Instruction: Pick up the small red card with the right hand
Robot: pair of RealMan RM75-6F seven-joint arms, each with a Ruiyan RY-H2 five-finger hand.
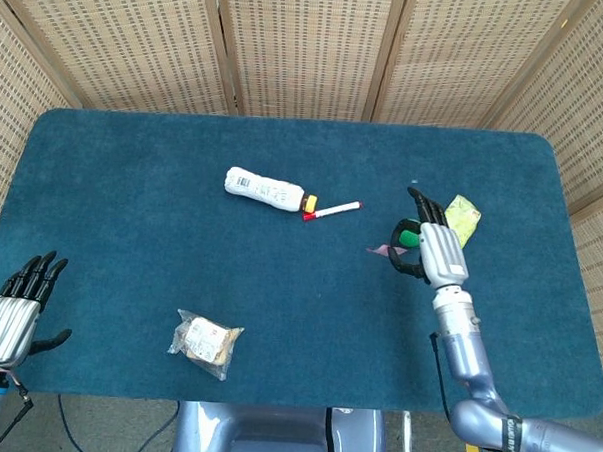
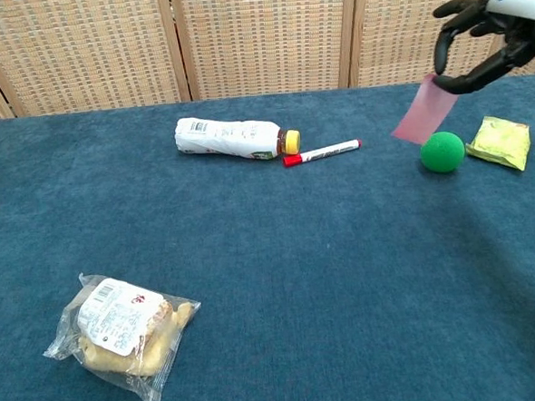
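The small red card point(image 2: 423, 112) hangs tilted in the air above the blue table, pinched at its top edge by my right hand point(image 2: 491, 41). From the head view only a thin sliver of the card point(image 1: 381, 252) shows left of the right hand point(image 1: 433, 250), which is raised well off the cloth. My left hand point(image 1: 14, 306) hovers above the table's near left corner, fingers apart, holding nothing.
A green ball point(image 2: 443, 152) and a yellow packet point(image 2: 501, 141) lie under and beside the right hand. A white bottle point(image 2: 232, 136) and a red-capped marker point(image 2: 322, 152) lie mid-table. A bagged snack point(image 2: 124, 333) sits at the near left.
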